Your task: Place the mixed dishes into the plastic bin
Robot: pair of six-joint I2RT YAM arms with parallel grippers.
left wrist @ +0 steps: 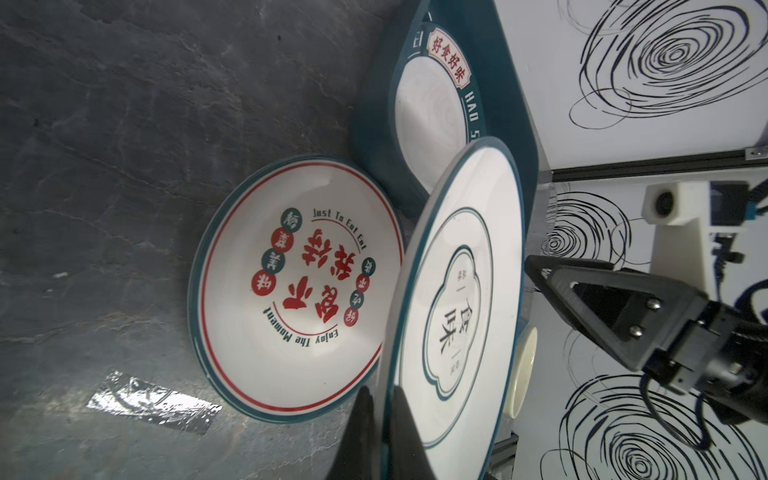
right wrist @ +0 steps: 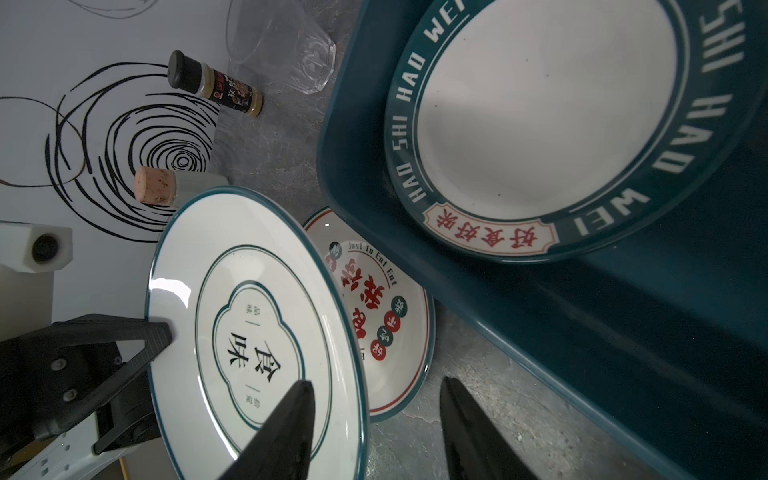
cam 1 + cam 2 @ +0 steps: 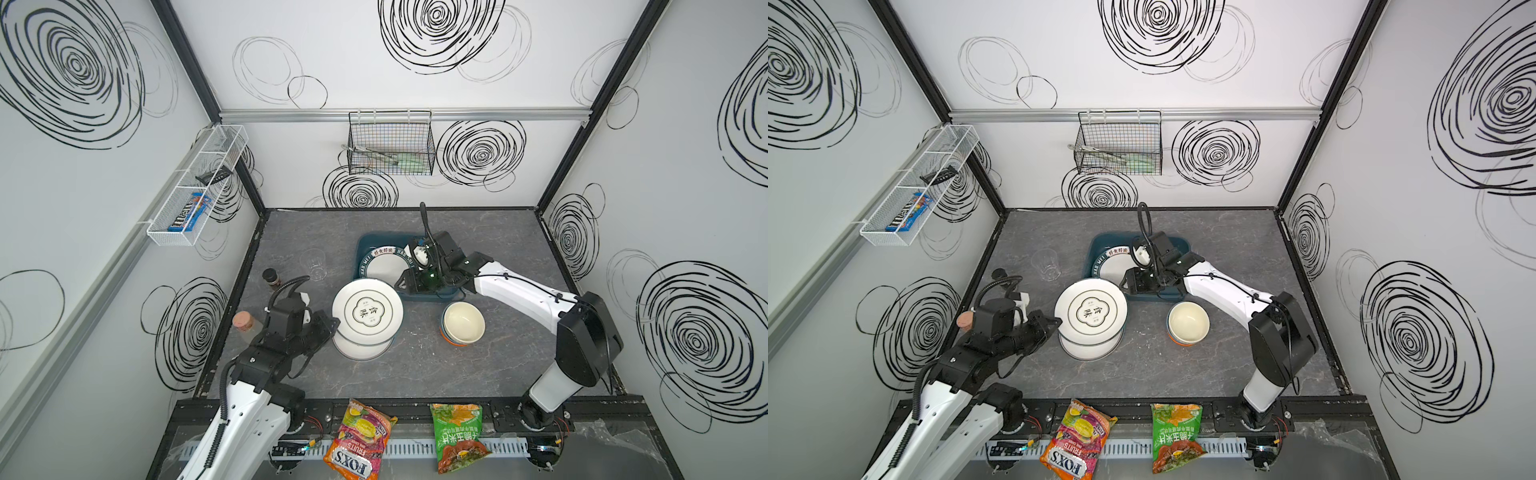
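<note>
My left gripper point(image 3: 334, 322) point(image 1: 380, 388) is shut on the near-left rim of the white quatrefoil plate point(image 3: 368, 311) point(image 1: 457, 311), which hangs tilted above a plate with red characters point(image 3: 361, 349) point(image 1: 291, 291). My right gripper point(image 3: 400, 286) point(image 2: 376, 382) is open at the raised plate's opposite rim point(image 2: 257, 332). One finger lies over the plate's face and the other stands past its edge over the table. The dark teal plastic bin point(image 3: 365, 243) point(image 2: 623, 332) holds a teal lettered plate point(image 3: 384, 266) point(image 2: 540, 104). Stacked bowls point(image 3: 463, 322), cream on top, stand to the right.
A clear faceted cup point(image 3: 313, 264) stands left of the bin. A dark-capped spice jar point(image 3: 271, 277) and a cork-topped jar point(image 3: 245, 324) sit by the left wall. Two snack bags point(image 3: 361, 440) point(image 3: 457, 436) lie at the front edge. A black wire basket point(image 3: 390, 143) and a white mesh basket point(image 3: 199, 187) hang on the walls.
</note>
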